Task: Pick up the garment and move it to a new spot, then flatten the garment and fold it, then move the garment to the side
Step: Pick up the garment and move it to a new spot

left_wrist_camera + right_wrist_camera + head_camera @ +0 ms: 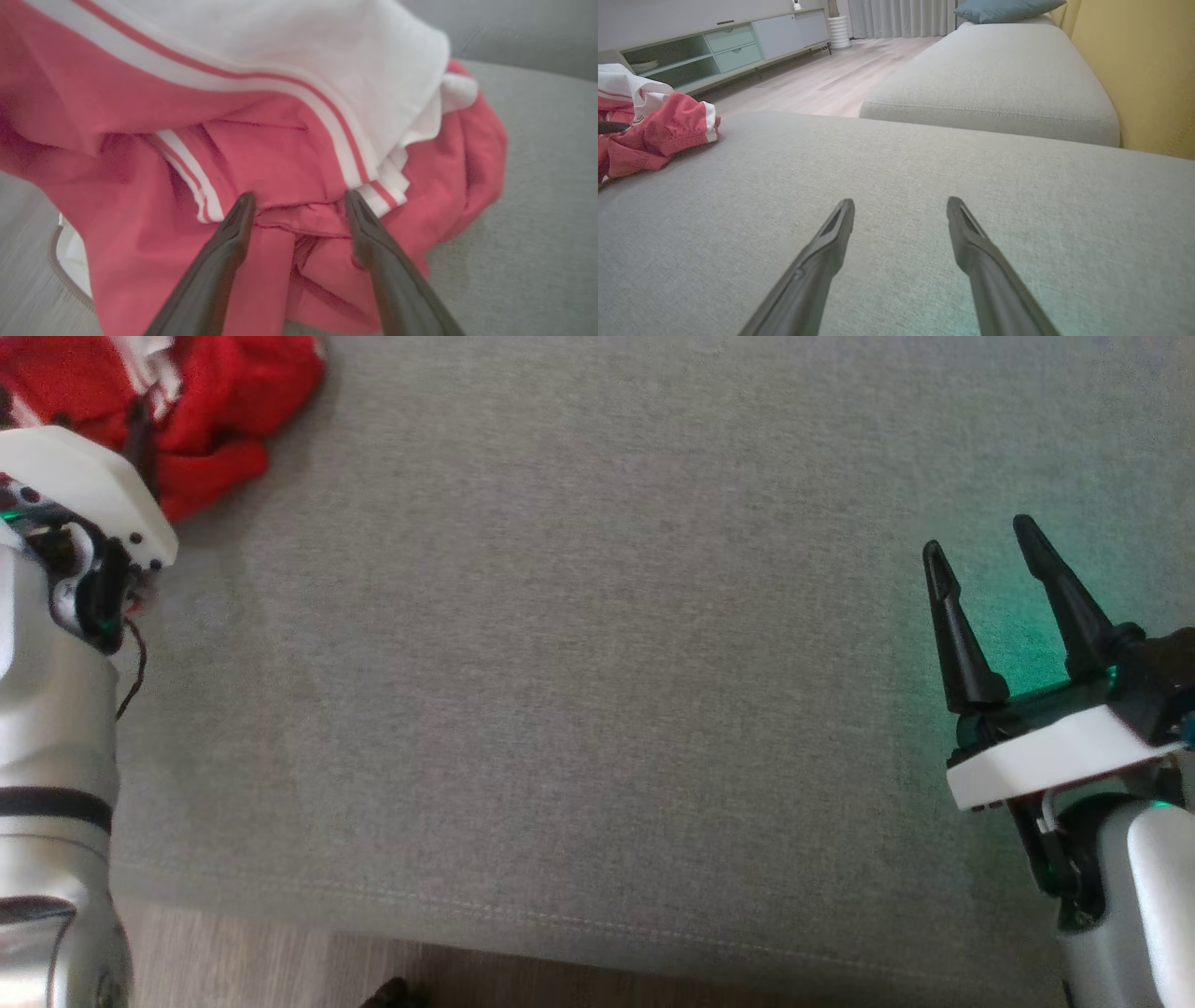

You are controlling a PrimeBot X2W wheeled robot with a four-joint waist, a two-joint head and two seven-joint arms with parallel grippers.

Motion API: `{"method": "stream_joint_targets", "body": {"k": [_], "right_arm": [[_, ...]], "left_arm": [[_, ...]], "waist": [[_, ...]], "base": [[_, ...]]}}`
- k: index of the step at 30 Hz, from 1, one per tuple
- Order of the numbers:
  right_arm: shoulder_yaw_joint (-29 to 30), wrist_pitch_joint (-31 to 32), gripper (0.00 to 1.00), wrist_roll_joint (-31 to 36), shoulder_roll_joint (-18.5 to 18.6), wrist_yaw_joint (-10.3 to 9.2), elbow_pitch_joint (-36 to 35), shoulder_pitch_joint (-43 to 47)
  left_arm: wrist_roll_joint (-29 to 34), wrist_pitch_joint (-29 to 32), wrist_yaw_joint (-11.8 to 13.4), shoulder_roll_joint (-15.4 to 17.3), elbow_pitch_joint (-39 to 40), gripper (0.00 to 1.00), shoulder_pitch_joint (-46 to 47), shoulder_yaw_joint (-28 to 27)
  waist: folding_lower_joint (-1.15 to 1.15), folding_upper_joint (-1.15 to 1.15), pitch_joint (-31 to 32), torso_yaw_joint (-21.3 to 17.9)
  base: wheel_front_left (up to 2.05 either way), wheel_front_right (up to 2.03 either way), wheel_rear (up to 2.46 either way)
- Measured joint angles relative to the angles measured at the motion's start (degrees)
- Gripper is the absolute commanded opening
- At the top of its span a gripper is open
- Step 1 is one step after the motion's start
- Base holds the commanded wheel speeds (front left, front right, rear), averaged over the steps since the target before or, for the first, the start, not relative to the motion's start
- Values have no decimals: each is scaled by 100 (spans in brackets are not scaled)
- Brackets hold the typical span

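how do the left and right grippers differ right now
The left gripper is right at the crumpled red and white garment, with a red fold between its tips. The right gripper is over bare grey sofa, well away from the garment. The left gripper is reached out to the far left, while the right gripper sits nearer, on the right. Both are open, and neither holds anything.

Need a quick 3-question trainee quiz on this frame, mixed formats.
1. True or false: the left hand is shut on the garment.
2. In the head view, the garment lies on the sofa at: A) the far left, B) the centre, C) the near right.
3. Which hand hangs over bare sofa, away from the garment?
Key: 1 false, its fingers stand apart. 2 A. 3 the right hand.
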State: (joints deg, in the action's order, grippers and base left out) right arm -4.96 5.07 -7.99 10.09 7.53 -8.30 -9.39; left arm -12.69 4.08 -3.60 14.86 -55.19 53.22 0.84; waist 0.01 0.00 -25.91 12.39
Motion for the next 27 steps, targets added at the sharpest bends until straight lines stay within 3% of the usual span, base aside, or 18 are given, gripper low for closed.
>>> {"method": "stream_joint_targets", "body": {"k": [6, 8, 18, 22, 27], "right_arm": [[57, -4, 100, 0, -1, 0, 14, 1], [57, -10, 100, 0, -13, 0, 48, 3], [102, -123, 100, -54, -116, 0, 189, 85], [132, -171, 100, -59, -237, 0, 233, 105], [191, -291, 100, -77, -387, 0, 374, 374]], "left_arm": [[-7, 245, 105, 69, -632, 100, 222, 3], [4, 113, 107, 109, -748, 0, 227, 27], [213, -1455, 211, 294, -482, 0, 225, 216], [268, -1656, 234, 313, -218, 0, 207, 269], [358, -1801, 312, 320, 697, 0, -103, 414]], "waist": [[1, 0, -168, -207], [-1, 0, -81, -220], [-1, 0, 369, -161], [-1, 0, 564, -139], [-1, 0, 930, -117]], "base": [[0, 0, 0], [0, 0, 0], [0, 0, 0], [0, 0, 0], [0, 0, 0]]}}
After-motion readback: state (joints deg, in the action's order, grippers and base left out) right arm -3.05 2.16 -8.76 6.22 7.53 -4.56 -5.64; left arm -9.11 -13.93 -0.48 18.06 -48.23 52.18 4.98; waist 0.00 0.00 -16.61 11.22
